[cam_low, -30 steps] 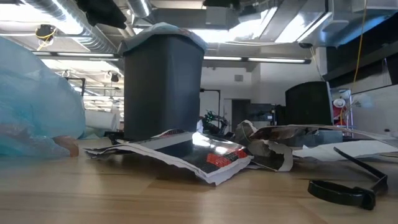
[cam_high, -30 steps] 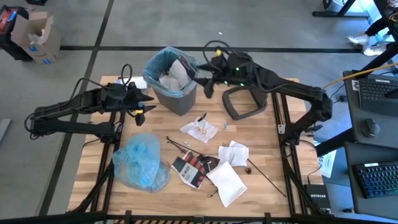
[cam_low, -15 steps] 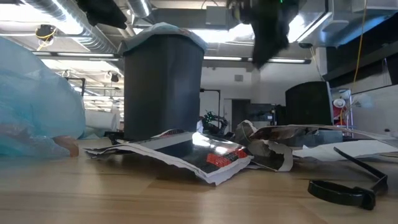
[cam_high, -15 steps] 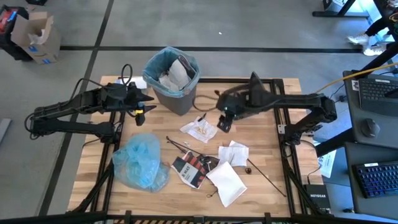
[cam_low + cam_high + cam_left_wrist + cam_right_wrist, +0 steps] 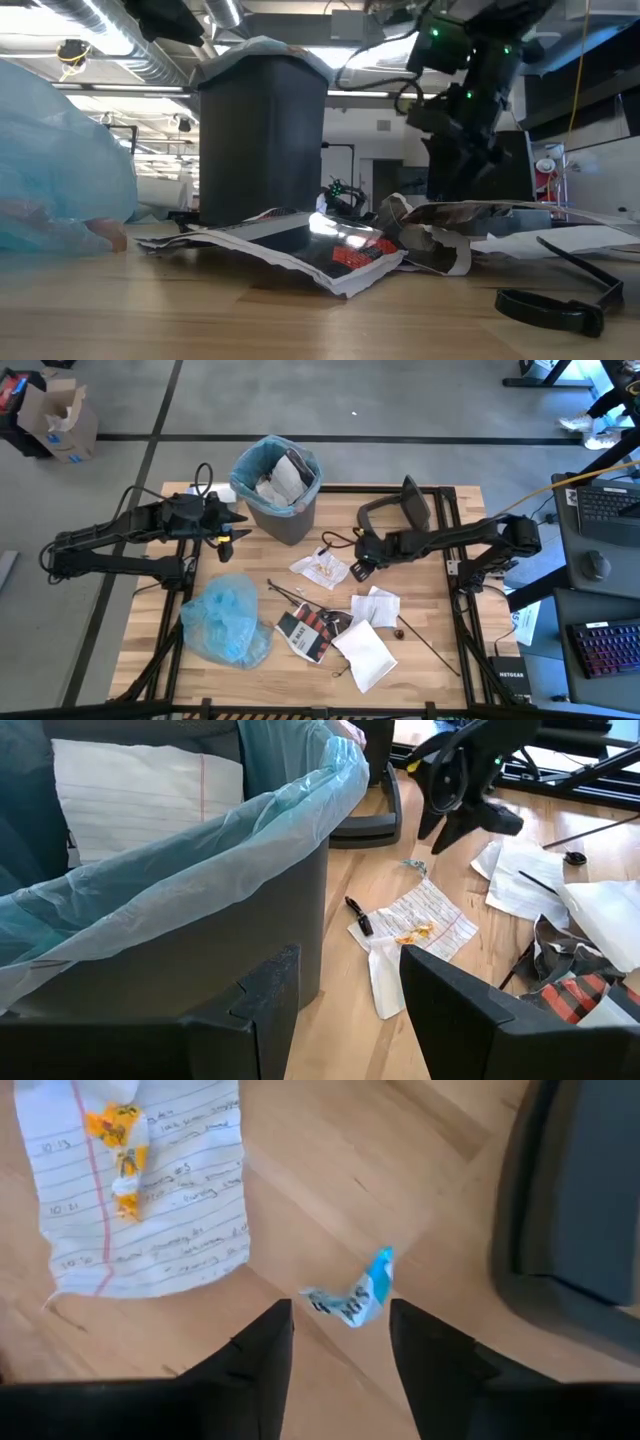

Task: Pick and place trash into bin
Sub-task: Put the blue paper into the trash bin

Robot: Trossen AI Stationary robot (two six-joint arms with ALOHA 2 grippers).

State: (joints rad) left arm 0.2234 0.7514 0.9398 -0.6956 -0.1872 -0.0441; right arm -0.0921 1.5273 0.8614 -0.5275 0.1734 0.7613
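The dark grey bin (image 5: pixel 278 488) with a light blue liner stands at the table's far side, with white paper inside it. Its lid (image 5: pixel 395 518) lies to its right. My right gripper (image 5: pixel 358 567) is low over the table between the lid and a lined paper sheet (image 5: pixel 320 568). In the right wrist view it is open (image 5: pixel 340 1325), its fingers on either side of a small blue-white wrapper scrap (image 5: pixel 352 1300) that lies flat on the wood. My left gripper (image 5: pixel 236 526) hangs open beside the bin's left wall (image 5: pixel 150 950). Other litter lies nearer.
A crumpled blue bag (image 5: pixel 228 618) sits at the near left. A red-black-white packet (image 5: pixel 308 630), white mailers (image 5: pixel 365 650) and thin dark sticks (image 5: pixel 430 645) lie near the middle. The lid (image 5: pixel 580 1200) is close beside my right gripper. A cardboard box (image 5: pixel 60 415) stands on the floor.
My right arm has swung away from the bin's right rim toward the table's near side and dropped down to the tabletop. It now sits low over the small wrapper scrap beside the lined paper. The litter has stayed where it was.
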